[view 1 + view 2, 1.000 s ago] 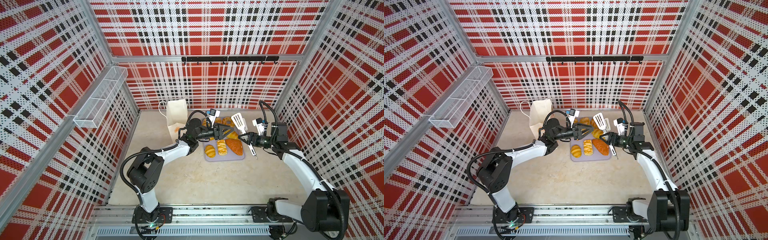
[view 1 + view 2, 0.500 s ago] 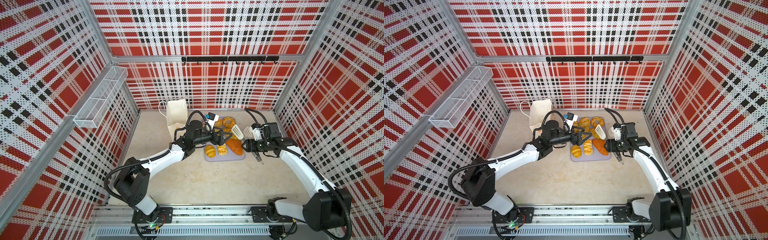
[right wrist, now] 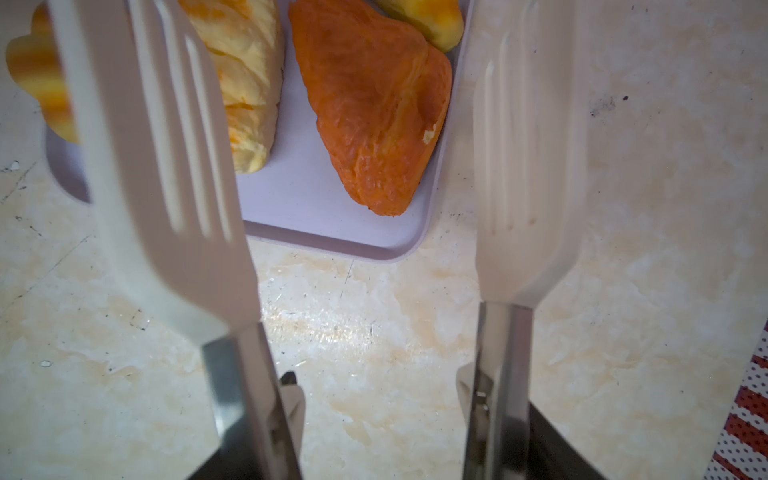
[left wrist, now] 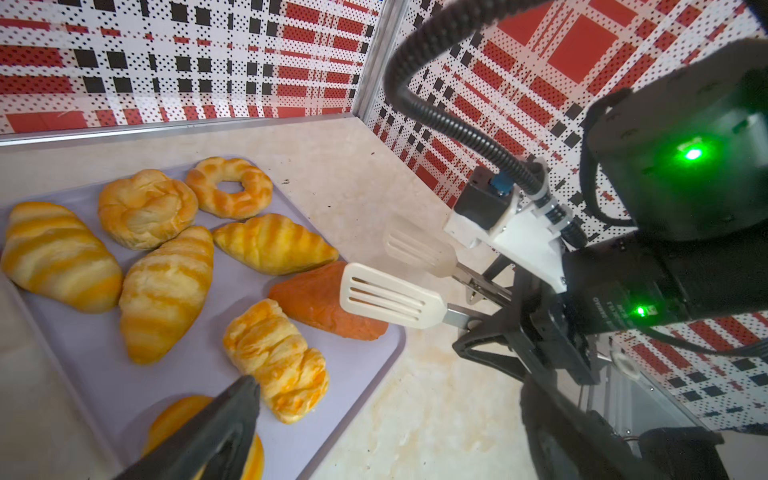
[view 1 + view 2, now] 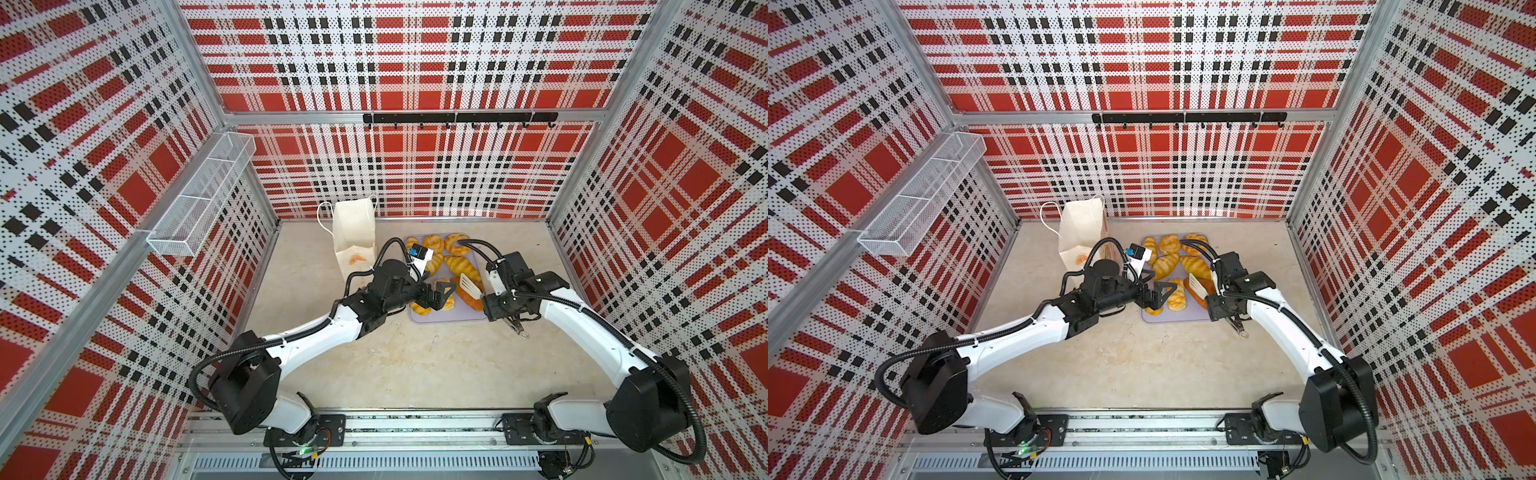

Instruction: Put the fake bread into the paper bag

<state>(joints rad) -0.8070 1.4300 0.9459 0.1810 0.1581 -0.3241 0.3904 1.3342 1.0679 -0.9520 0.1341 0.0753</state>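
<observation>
So, in both top views the tall cream-white paper carrier bag stands upright at the back of the beige table, just left of the flat lilac tray. The glossy golden fake bread sits on that tray. The left gripper hangs over the tray's near left corner, jaws spread wide with nothing between them. The right gripper is clamped on the metal handles of white slotted tongs. Left wrist view: eight pastries on the tray, one black finger over the nearest one, and a tong blade above the darker orange-brown croissant. Right wrist view: both tong blades are apart, that dark croissant showing between them near the tray's corner.
</observation>
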